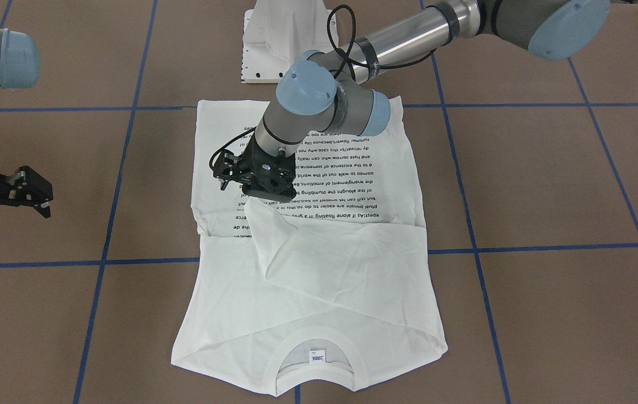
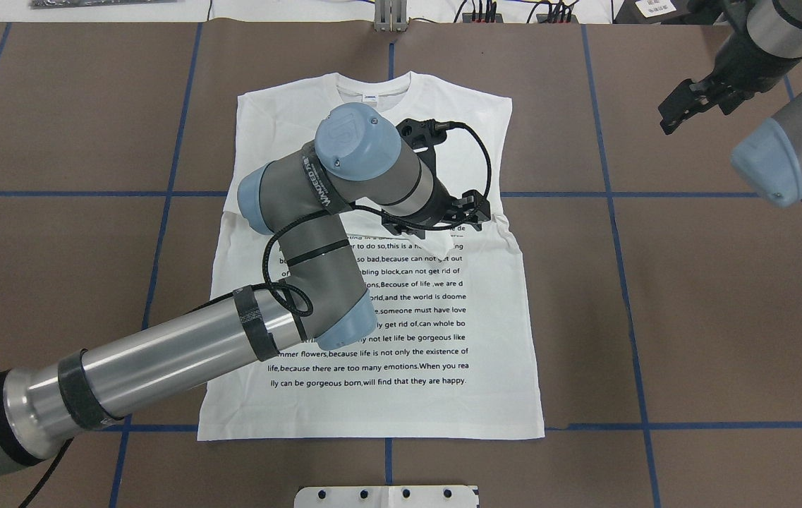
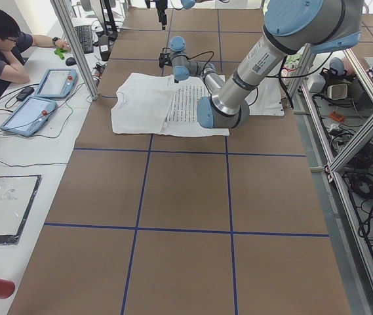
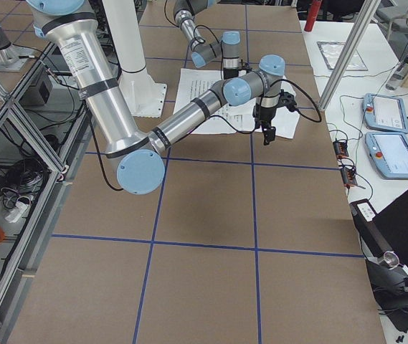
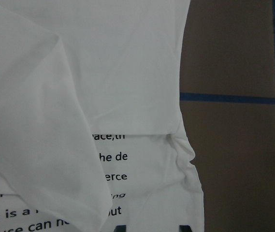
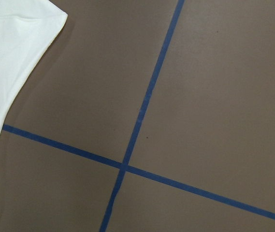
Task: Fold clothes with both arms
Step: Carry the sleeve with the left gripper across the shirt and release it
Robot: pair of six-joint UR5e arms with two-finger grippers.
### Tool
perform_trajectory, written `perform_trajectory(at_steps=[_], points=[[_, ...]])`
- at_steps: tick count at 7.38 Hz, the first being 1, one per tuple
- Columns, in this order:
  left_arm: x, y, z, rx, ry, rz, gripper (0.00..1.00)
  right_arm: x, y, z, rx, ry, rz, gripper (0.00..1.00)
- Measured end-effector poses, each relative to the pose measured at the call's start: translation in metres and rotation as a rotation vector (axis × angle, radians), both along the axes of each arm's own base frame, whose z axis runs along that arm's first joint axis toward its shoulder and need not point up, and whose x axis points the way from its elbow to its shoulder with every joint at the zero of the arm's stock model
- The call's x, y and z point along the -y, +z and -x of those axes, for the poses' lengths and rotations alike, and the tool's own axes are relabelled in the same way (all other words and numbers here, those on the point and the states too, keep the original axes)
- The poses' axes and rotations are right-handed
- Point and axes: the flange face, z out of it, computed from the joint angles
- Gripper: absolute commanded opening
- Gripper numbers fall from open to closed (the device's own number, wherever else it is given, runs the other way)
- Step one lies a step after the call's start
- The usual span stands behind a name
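Observation:
The white T-shirt lies flat on the brown table with its black text facing up. Its collar points away from the robot. Both sleeves are folded across the chest, and one sleeve tip ends over the print. My left gripper hovers just above that sleeve tip. It is open: its two dark fingertips stand apart over the cloth with nothing held. My right gripper is open and empty, off to the shirt's side over bare table. Its wrist view shows only the shirt's edge.
The white pedestal base stands at the robot's side of the shirt. Blue tape lines grid the table. A person sits at a side desk with tablets beyond the table's far edge.

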Motion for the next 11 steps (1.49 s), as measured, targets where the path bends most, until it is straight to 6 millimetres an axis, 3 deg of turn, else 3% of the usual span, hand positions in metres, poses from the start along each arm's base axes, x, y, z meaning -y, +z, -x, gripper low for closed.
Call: perform_trajectory(at_steps=[1, 3, 6, 8, 9, 11], points=[[0.017, 0.014, 0.016, 0.024, 0.019, -0.020, 1.00, -0.005, -0.009, 0.026, 0.022, 0.024, 0.017, 1.00], [0.044, 0.056, 0.079, 0.079, 0.080, -0.091, 1.00, -0.012, -0.038, 0.098, 0.066, 0.095, 0.052, 1.00], [0.062, 0.108, 0.215, 0.230, 0.116, -0.249, 1.00, -0.013, -0.104, 0.222, 0.048, 0.203, 0.085, 1.00], [0.076, 0.162, 0.297, 0.286, 0.163, -0.363, 1.00, -0.012, -0.148, 0.301, 0.016, 0.276, 0.109, 1.00], [0.078, 0.181, 0.324, 0.288, 0.187, -0.393, 1.00, -0.015, -0.171, 0.342, -0.003, 0.312, 0.122, 1.00], [0.078, 0.192, 0.343, 0.286, 0.199, -0.412, 1.00, -0.030, -0.198, 0.399, -0.039, 0.361, 0.125, 1.00]])
